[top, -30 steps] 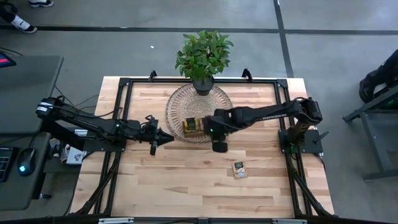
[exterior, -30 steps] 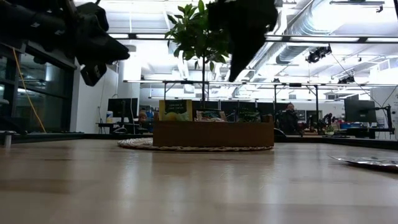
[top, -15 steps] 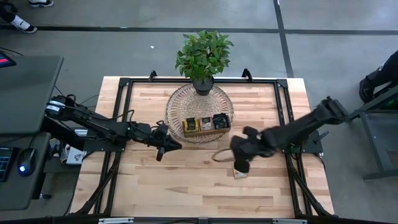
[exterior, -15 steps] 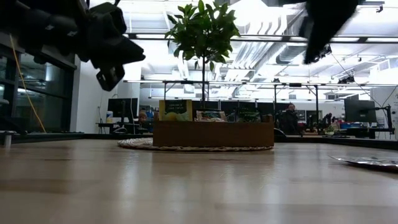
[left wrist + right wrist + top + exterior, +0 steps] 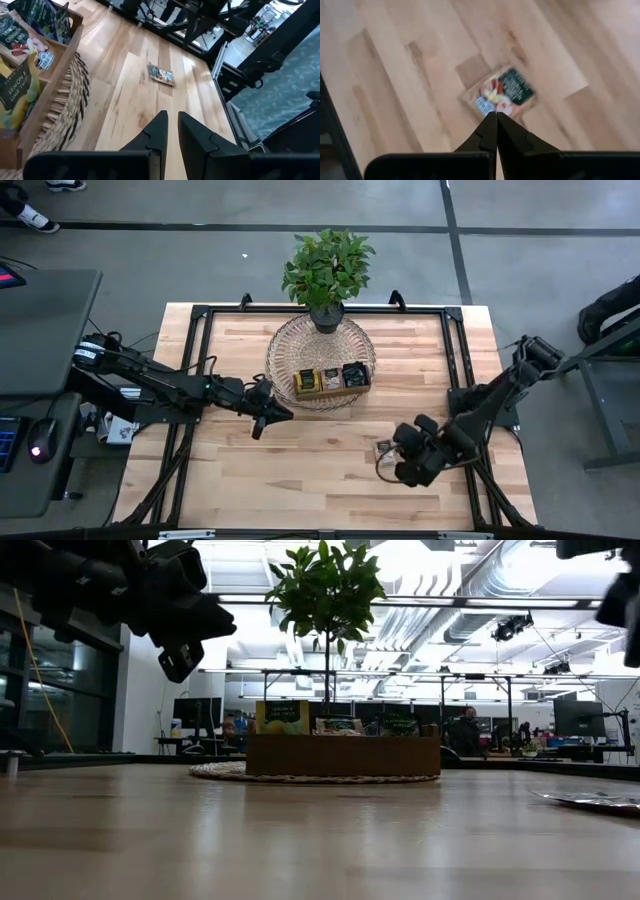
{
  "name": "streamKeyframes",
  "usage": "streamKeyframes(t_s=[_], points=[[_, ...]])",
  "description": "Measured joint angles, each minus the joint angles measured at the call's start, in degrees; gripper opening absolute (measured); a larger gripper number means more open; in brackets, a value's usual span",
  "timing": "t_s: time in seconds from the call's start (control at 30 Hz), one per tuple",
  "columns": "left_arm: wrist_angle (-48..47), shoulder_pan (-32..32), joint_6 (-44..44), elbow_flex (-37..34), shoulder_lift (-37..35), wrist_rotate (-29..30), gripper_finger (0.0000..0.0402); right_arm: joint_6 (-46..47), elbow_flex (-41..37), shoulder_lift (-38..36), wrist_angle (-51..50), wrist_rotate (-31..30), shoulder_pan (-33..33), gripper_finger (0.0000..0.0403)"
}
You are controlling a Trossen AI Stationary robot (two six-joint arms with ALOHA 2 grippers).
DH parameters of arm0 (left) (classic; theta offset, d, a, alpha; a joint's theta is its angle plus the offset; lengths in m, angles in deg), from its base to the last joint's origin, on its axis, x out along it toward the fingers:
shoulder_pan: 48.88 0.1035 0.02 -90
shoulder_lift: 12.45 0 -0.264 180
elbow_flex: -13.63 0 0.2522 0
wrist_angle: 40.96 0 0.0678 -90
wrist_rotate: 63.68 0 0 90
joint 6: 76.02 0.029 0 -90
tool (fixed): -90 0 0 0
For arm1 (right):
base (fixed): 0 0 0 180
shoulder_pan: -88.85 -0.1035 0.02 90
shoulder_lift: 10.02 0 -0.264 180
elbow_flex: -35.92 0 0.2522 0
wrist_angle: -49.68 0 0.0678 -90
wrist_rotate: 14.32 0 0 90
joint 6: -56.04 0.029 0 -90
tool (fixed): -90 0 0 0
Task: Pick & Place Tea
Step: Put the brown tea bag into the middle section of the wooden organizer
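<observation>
A loose tea sachet (image 5: 384, 450) lies flat on the table at the near right; it also shows in the right wrist view (image 5: 504, 92). My right gripper (image 5: 401, 450) hangs above it, pointing steeply down, shut, with nothing between its fingers (image 5: 496, 116). More tea sachets (image 5: 322, 378) stand in the wooden tray (image 5: 331, 393), which sits on a round woven mat (image 5: 290, 345). My left gripper (image 5: 285, 416) hovers left of the tray, almost level, shut but for a narrow slit (image 5: 172, 120), holding nothing.
A potted plant (image 5: 325, 270) stands at the far edge behind the mat. Black frame rails (image 5: 190, 380) run along the table's left, right and far sides. Bare wood lies between the tray and the near edge.
My right gripper has swung from above the tray toward the table's near right, sinking a little and rolling, and now hangs over the loose sachet. My left gripper has edged a little toward the right. The sachets and the tray have stayed in place.
</observation>
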Motion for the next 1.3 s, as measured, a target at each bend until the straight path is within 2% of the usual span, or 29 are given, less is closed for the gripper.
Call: streamKeyframes(t_s=[0.4,0.77,0.93,1.2,1.3], points=[[-0.01,0.00,-0.46,0.00,-0.01,-0.16,0.0042,-1.80,0.00,7.10,4.37,0.85,-0.76,0.0000],[-1.70,0.00,-0.66,0.00,0.00,-0.16,0.0042,-1.16,0.00,10.52,5.51,1.83,-0.45,0.0000],[-2.17,0.00,-0.74,-0.01,-0.01,-0.15,0.0042,-1.12,0.00,13.08,9.99,2.84,-0.45,0.0000],[-2.80,0.00,-0.79,-0.02,0.00,-0.16,0.0042,9.63,0.00,14.89,6.94,-0.84,-0.44,0.0000],[-2.98,0.00,-0.77,-0.02,0.00,-0.23,0.0042,11.63,0.00,14.91,6.95,1.37,0.12,0.0000]])
